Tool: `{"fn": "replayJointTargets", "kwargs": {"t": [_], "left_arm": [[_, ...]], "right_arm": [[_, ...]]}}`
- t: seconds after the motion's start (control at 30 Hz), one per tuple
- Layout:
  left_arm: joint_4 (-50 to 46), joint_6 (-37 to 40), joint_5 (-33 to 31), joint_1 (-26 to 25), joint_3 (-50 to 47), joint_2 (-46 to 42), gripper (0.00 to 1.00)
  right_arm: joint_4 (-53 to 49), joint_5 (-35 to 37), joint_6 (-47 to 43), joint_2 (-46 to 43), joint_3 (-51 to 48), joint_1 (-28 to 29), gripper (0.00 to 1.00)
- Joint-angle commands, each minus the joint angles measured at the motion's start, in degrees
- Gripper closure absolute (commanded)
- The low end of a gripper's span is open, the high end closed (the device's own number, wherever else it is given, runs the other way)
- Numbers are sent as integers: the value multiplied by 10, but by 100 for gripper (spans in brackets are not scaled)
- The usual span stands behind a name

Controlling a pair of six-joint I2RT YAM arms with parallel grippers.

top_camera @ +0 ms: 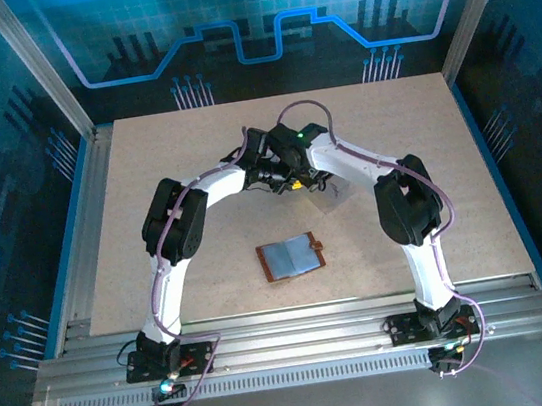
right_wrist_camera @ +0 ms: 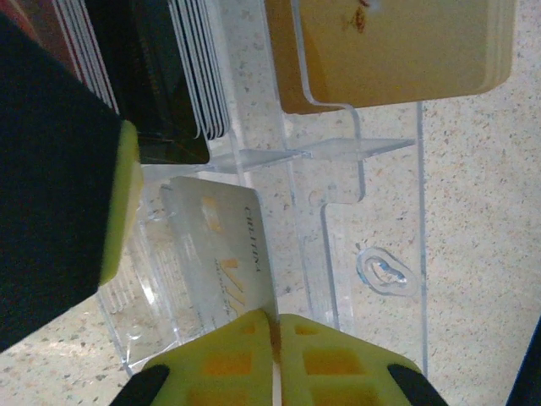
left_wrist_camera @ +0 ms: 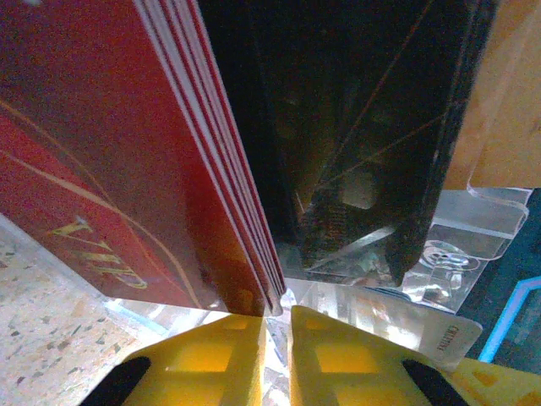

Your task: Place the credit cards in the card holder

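Pinching a silver card [right_wrist_camera: 215,254], right tool [right_wrist_camera: 275,326] in wrist view; left tool [left_wrist_camera: 275,326] narrow, grip unclear; overhead, card holder [top_camera: 291,258] apart.

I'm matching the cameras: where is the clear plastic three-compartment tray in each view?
Top external: clear plastic three-compartment tray at centre, beyond the brown leather card holder.
Left wrist: the tray at lower right, below the black card stack.
Right wrist: the tray across the middle.
Shared landmark: pale silver printed card, in both wrist views.
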Motion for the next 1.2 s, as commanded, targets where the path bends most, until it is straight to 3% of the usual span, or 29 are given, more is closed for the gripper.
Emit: {"fn": "replayJointTargets", "kwargs": {"t": [0.0,0.23,0.87,1.17], "left_arm": [[-57,11,-4,0,-25,10,86],[-49,9,7,1,-31,-7,86],[-12,-5,52,23,-86,-138,77],[-81,72,10,28,-157,-242,68]], "right_arm": [[-15,-5,-5,-22,20,-10,94],[-17,-78,-8,-33,21,-20,100],[-18,-223,-4,-75,26,-59,100],[-2,-267,1,-114,7,-66,100]]}}
